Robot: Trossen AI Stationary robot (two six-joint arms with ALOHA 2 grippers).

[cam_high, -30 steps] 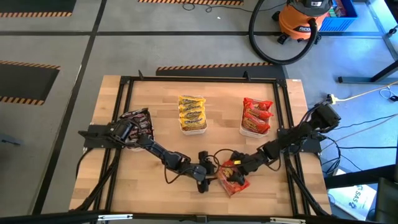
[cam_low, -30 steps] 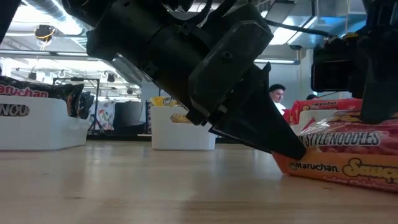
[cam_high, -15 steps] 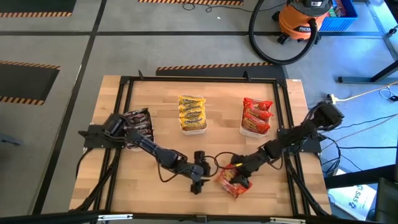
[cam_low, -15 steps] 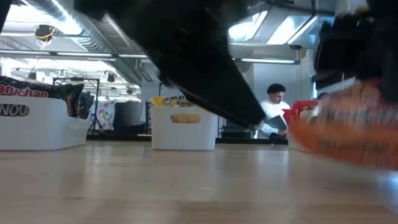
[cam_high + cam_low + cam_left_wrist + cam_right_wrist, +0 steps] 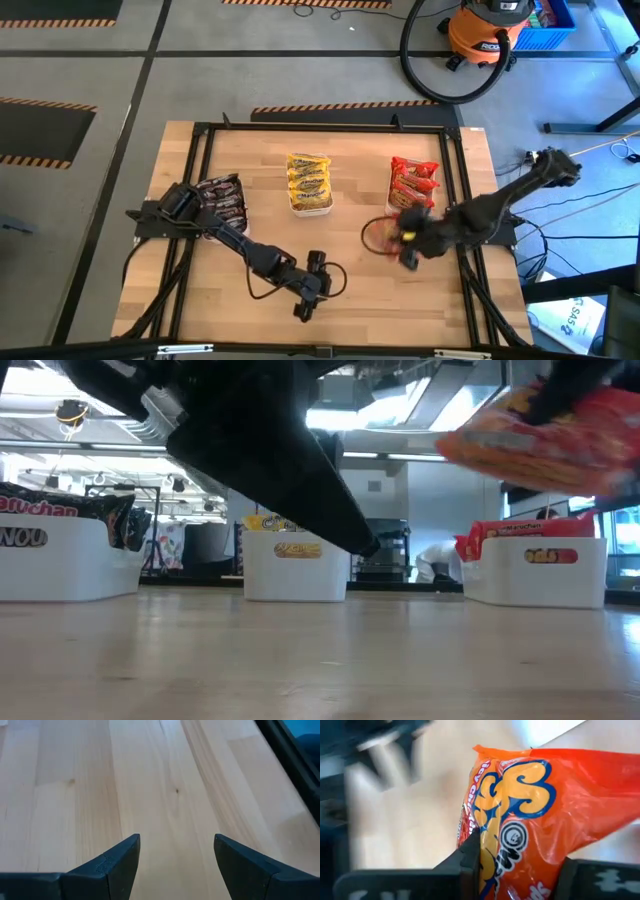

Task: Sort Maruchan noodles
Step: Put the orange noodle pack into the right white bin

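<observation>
1. Looking down from high: my right gripper (image 5: pixel 408 238) has lifted the red-orange packet (image 5: pixel 385 234) off the table, carrying it beside the red tray (image 5: pixel 412 209).
2. Low view: packet held high, long axis roughly level; dark packets read "Maruchan".
3. Left wrist: my left gripper (image 5: pixel 176 862) gapes, empty.
4. Right wrist: fingers clamp the packet.

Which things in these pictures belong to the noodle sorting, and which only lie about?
Belong to the job:
- red-orange crinkly packet in the right gripper
- white plastic tray of red packets
- tray of yellow packets
- tray of dark packets

Lying about:
- orange shop vacuum
- black hose
</observation>
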